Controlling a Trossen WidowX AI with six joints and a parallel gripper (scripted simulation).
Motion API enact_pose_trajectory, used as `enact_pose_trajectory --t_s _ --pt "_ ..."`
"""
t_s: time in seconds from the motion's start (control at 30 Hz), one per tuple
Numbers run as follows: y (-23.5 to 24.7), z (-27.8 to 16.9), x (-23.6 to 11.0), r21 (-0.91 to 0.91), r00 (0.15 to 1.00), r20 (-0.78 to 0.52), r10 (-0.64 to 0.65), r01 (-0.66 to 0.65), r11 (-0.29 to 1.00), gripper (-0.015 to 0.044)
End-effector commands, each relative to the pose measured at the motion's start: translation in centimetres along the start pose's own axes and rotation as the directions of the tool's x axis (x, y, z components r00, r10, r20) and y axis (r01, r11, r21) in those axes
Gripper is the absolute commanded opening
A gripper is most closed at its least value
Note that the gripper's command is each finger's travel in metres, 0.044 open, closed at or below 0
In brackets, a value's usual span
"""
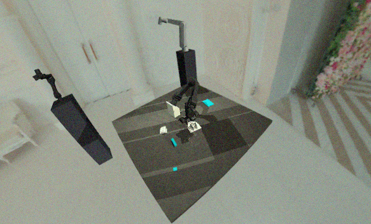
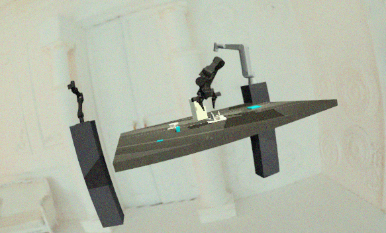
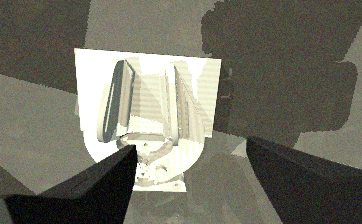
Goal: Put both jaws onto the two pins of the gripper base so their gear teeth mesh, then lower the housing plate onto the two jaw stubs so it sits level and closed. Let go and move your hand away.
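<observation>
Wrist: two upright white jaws [image 3: 172,105].

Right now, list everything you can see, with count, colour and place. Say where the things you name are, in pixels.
White base with two upright jaws [image 1: 194,126] [image 2: 216,120] [image 3: 91,117]: one, table centre
Small white part [image 1: 163,130] [image 2: 173,126]: one, beside the base
Upright cream panel [image 1: 176,111] [image 2: 198,110]: one, behind the base
Flat cyan pieces: three, spread over the table
Dark striped table [image 1: 190,184] [image 2: 145,157]: one, middle
Black pedestals: two, left and behind
Idle arms: one black, one grey, on pedestals
Black working arm: one, over the table
Open black hand [image 2: 208,106] [image 3: 191,148]: one, above the base
</observation>
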State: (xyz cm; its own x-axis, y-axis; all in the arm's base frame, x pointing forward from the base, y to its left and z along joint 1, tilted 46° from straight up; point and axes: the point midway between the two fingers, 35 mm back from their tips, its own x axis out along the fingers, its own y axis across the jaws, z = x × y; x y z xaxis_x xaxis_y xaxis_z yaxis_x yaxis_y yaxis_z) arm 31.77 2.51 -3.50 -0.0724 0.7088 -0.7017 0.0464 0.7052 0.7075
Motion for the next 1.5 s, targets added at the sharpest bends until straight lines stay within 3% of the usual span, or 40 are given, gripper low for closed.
enact_pose_trajectory --t_s 0.0,0.07,0.7,1.47 --pt "-1.3 -0.1 -0.2 0.077 1.0 0.001 -0.011 0.01 0.997 0.0408" --pt "-1.8 -0.2 -0.3 0.116 1.0 0.002 -0.014 0.014 0.993 0.044" --pt "-6.8 -1.4 -1.6 0.464 0.999 0.01 -0.045 0.035 0.885 0.044" --pt "-12.3 -3.9 -2.5 0.796 0.998 0.01 -0.057 0.026 0.604 0.044"
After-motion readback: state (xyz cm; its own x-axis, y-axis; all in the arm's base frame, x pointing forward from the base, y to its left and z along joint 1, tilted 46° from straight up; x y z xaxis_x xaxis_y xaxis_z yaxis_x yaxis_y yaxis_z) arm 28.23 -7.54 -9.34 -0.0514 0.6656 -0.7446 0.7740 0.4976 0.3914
